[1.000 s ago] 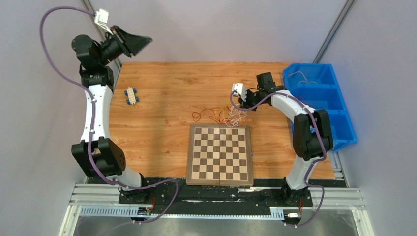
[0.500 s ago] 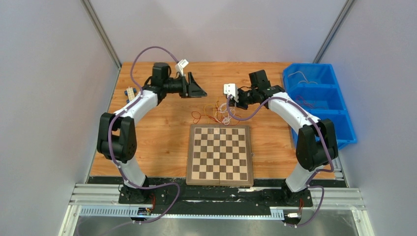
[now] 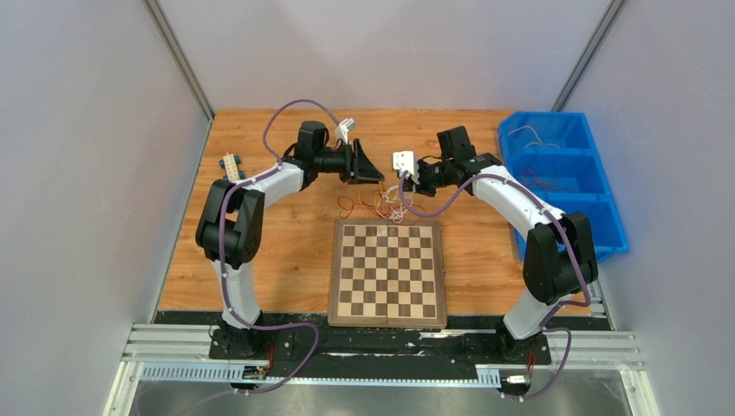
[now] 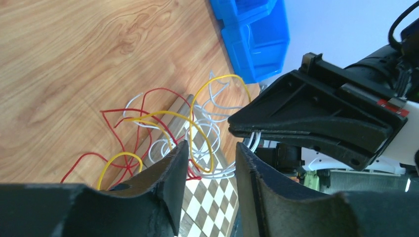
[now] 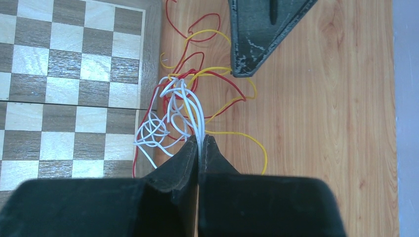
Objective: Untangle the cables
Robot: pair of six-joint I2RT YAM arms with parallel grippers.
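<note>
The cables (image 3: 381, 204) are a small tangle of thin red, yellow and white wires lying at the chessboard's far edge. In the right wrist view my right gripper (image 5: 199, 143) is shut on several white wires (image 5: 190, 106) and lifts them out of the tangle. In the top view it (image 3: 400, 185) hangs just right of the tangle. My left gripper (image 3: 374, 173) is open and empty, close above the tangle's far side. In the left wrist view its fingers (image 4: 210, 150) frame the yellow and white loops (image 4: 207, 126), with the right gripper's fingers (image 4: 316, 116) just beyond.
An unfolded chessboard (image 3: 387, 270) lies in front of the tangle; some wires rest on its far edge. A blue bin (image 3: 568, 178) with three compartments stands at the right edge. A small blue-and-white object (image 3: 230, 165) lies far left.
My left arm has swung in from the far left corner to just above the tangle. My right gripper has shifted slightly left, and the white wires now rise into its jaws.
</note>
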